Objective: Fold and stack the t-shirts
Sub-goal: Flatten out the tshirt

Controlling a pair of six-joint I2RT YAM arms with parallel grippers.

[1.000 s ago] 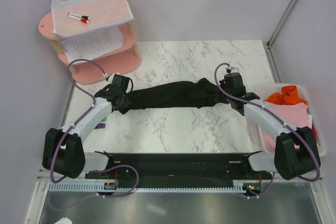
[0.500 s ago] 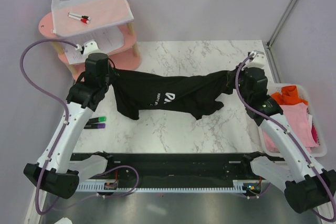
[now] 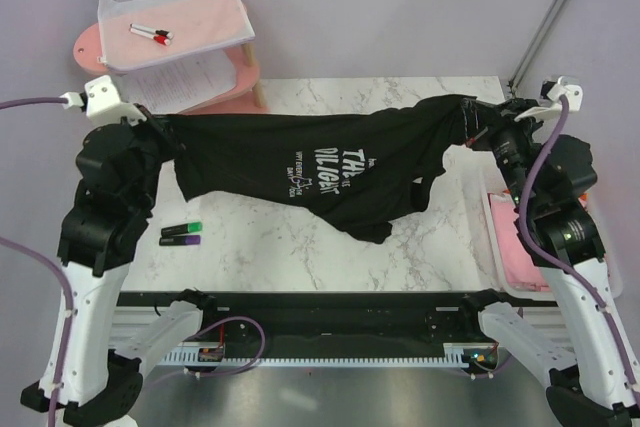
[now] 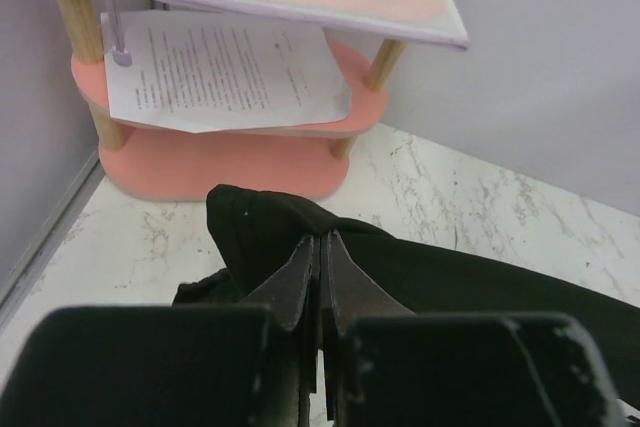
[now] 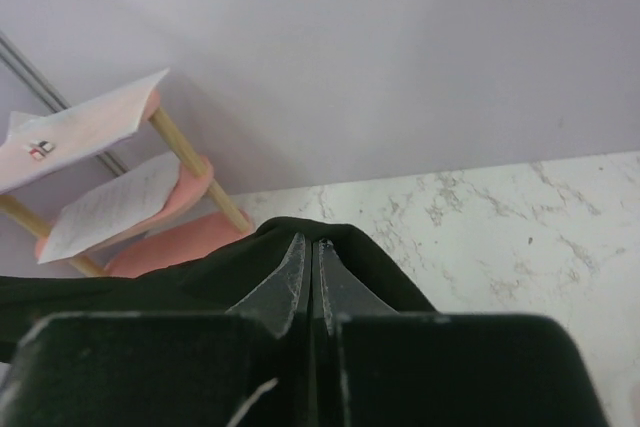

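The black t-shirt (image 3: 300, 162) hangs stretched between the two arms above the table, one end pinched at each side. Its cloth is soft and matte, pulled into a taut upper edge, and it sags into loose folds toward the lower right. White lettering shows across the chest. We cannot tell whether the lowest fold touches the table.

The table (image 3: 330, 257) under it is white marble with grey veins, smooth and flat.

At the far left corner stands a pink shelf (image 3: 238, 107) with rounded tiers on pale wooden posts.

At the table's right edge, partly hidden by the right arm, sits a white plastic bin (image 3: 488, 209). In it we see pink cloth (image 3: 512, 252), lying soft and flat.

The left gripper (image 4: 320, 247) is clenched on a bunched end of the shirt, its fingers pressed together with black cloth humped just ahead of them. The right gripper (image 5: 310, 247) is likewise clamped tight on the shirt's other end.

On the shelf's top tier lies a pale, see-through mesh pouch (image 3: 195, 12) with a lilac zip edge. The middle tier holds printed paper sheets (image 3: 178, 75), their corners hanging over the rim.

Two markers (image 3: 152, 34), one red and one black, lie at the pouch; we cannot tell if they are inside it. Two more pens (image 3: 182, 234), capped green and purple, lie side by side on the marble near the left arm.
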